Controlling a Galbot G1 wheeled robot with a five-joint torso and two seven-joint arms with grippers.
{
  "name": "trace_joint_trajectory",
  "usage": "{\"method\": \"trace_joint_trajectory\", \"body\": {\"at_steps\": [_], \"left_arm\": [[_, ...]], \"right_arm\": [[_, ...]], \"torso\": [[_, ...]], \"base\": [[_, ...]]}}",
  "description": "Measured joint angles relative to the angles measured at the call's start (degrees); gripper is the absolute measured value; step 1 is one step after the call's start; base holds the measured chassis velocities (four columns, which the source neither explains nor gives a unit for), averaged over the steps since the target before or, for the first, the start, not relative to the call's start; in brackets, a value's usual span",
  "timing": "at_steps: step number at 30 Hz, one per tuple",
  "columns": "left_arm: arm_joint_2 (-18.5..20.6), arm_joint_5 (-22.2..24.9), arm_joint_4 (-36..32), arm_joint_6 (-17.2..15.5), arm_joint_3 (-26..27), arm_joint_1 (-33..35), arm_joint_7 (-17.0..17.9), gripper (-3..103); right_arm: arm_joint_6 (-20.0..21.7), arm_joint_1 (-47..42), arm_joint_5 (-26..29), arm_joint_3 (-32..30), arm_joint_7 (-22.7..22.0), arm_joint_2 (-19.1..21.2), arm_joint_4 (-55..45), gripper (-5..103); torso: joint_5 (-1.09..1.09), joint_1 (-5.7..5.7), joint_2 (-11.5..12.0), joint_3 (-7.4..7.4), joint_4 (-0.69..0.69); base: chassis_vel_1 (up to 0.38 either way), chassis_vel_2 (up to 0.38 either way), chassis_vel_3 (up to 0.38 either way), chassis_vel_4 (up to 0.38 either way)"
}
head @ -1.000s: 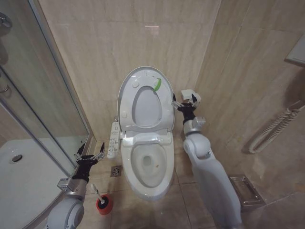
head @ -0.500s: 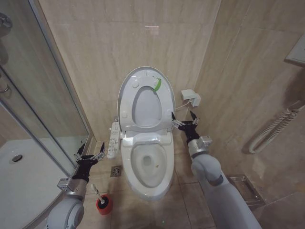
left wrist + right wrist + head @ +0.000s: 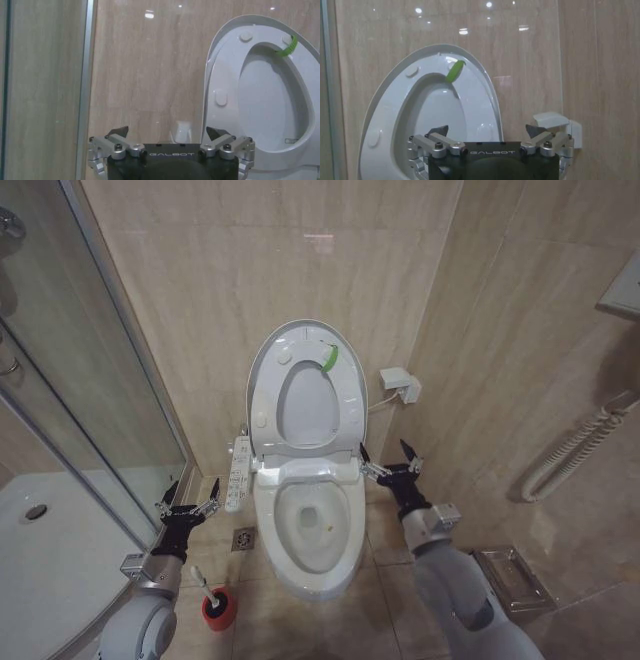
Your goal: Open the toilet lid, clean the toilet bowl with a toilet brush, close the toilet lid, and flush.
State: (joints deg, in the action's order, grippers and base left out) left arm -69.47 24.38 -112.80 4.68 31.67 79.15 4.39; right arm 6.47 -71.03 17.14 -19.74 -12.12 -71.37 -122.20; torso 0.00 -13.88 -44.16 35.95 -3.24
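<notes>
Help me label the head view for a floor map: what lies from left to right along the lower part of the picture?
Left gripper → toilet brush in its red holder → floor drain → toilet bowl → right gripper → metal holder on the right wall.

The toilet lid (image 3: 268, 370), a glossy white oval with round bumpers and a green curved strip on its underside, is raised upright against the tiled wall, with the ring-shaped seat lifted against it. The white ceramic toilet bowl (image 3: 285, 565) is left uncovered below it, with a white button panel mounted at its side. The toilet brush (image 3: 199, 579) is stood tilted in its small red cup holder on the floor beside the bowl, its thin white handle pointing up.
</notes>
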Motion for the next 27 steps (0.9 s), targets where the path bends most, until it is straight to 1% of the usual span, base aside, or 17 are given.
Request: {"method": "trace_joint_trajectory", "body": {"at_steps": [7,15,21,26,27], "left_arm": [[0.00,0.00,0.00,0.00,0.00,0.00,0.00,100],[0.00,0.00,0.00,0.00,0.00,0.00,0.00,100],[0.00,0.00,0.00,0.00,0.00,0.00,0.00,100],[0.00,0.00,0.00,0.00,0.00,0.00,0.00,100],[0.00,0.00,0.00,0.00,0.00,0.00,0.00,100]], "right_arm": [[-1.57,-2.13,-1.96,0.83,0.75,-0.33,0.05,100],[-3.25,-2.18,-5.49,2.47,0.59,-2.36,1.47,100],[-4.45,-2.05,-6.12,2.68,0.57,-2.98,2.54,100],[-5.54,-1.41,-6.83,2.87,0.65,-4.20,3.85,100],[-6.39,-1.37,-7.36,3.11,0.69,-4.83,4.31,100]], "torso": [[-0.01,0.00,0.00,0.01,0.01],[-0.01,-0.01,0.00,0.01,0.01],[-0.01,-0.01,0.00,0.01,0.01],[-0.01,-0.01,0.00,0.01,0.01],[-0.01,-0.01,0.00,0.01,0.01]], "base": [[0.000,0.000,0.000,0.000],[0.000,0.000,0.000,0.000],[0.000,0.000,0.000,0.000],[0.000,0.000,0.000,0.000],[0.000,0.000,0.000,0.000]]}}
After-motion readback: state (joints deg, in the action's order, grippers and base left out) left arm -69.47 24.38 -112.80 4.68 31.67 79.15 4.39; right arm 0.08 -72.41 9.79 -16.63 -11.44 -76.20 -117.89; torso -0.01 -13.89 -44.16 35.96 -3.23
